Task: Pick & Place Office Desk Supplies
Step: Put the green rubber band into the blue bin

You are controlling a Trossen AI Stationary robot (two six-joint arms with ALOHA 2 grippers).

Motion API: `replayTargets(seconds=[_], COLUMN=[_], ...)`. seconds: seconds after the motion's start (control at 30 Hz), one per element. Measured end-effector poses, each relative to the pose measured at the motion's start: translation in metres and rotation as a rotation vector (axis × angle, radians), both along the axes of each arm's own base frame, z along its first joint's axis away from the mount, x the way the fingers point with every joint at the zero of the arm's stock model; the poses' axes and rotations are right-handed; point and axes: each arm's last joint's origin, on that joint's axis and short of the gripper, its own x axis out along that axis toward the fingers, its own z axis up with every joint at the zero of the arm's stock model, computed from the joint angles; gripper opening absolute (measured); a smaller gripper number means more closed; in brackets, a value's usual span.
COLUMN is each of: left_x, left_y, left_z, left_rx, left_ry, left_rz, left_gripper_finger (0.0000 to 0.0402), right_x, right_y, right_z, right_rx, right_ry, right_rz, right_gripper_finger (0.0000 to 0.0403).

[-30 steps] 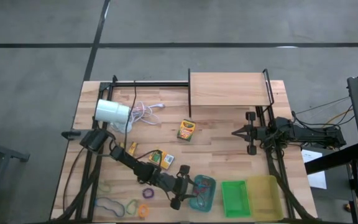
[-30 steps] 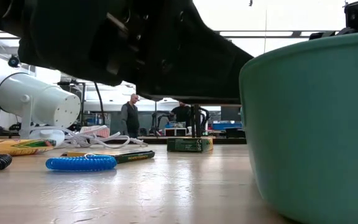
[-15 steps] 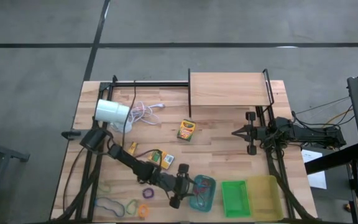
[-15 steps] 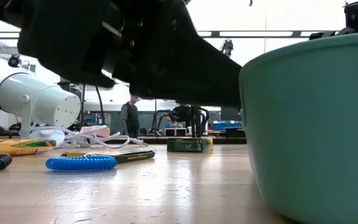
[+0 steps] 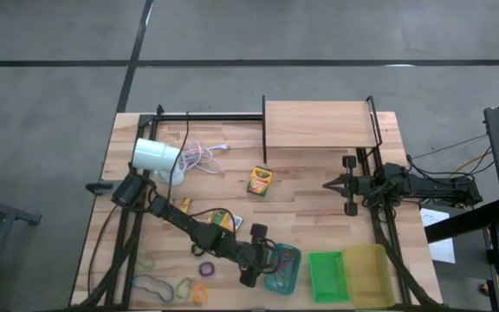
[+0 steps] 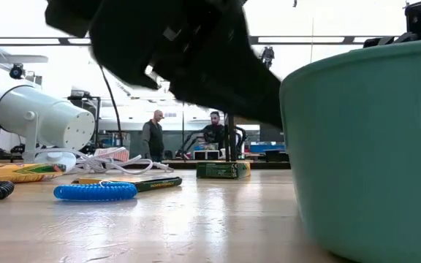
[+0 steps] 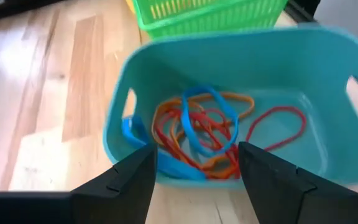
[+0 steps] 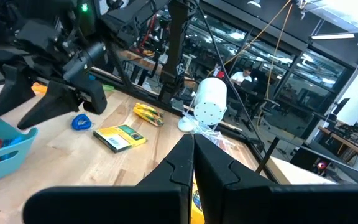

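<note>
A teal tray (image 7: 229, 62) holds orange, red and blue loops (image 7: 204, 130). My left gripper (image 7: 194, 186) hangs open just above the tray's left rim, slanting down toward the loops, with nothing between its fingers; in the high view it is my left gripper (image 5: 263, 257) beside the teal tray (image 5: 288, 276). Crayon boxes lie flat on the table (image 5: 260, 180) (image 5: 223, 220). More loops lie at the near left: purple (image 5: 204, 269), blue (image 5: 150, 283), orange (image 5: 199, 293). My right gripper (image 8: 192, 168) is shut and parked level at the table's right side.
A green tray (image 5: 326, 276) and a yellow tray (image 5: 366, 274) stand to the right of the teal one. A white lamp (image 5: 156, 157) with its cord lies at the far left. A wooden shelf (image 5: 319, 125) stands at the far edge. People stand in the room beyond.
My left gripper has shifted a little over the teal tray's left rim and tipped up nearer to level, staying open. The loops in the tray and the things on the table have kept still.
</note>
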Motion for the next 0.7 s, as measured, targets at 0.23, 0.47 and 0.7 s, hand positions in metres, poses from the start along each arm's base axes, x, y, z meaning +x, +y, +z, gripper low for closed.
replayTargets(seconds=[0.23, 0.47, 0.7], left_x=[0.006, 0.004, -0.012], left_y=[-0.003, -0.008, -0.015], left_z=[0.010, 0.019, 0.043], left_rx=[0.000, -0.039, -0.101], left_ry=[-0.028, -0.027, 0.008], left_rz=[-0.008, 0.004, 0.101], left_gripper_finger=[0.0228, 0.0227, 0.0223], right_x=[0.000, 0.000, 0.000], right_y=[0.000, 0.000, 0.000], right_z=[0.000, 0.000, 0.000], right_rx=[0.000, 0.000, 0.000], right_ry=[0.000, 0.000, 0.000], right_rz=[0.000, 0.000, 0.001], right_gripper_finger=[0.0008, 0.0008, 0.0008])
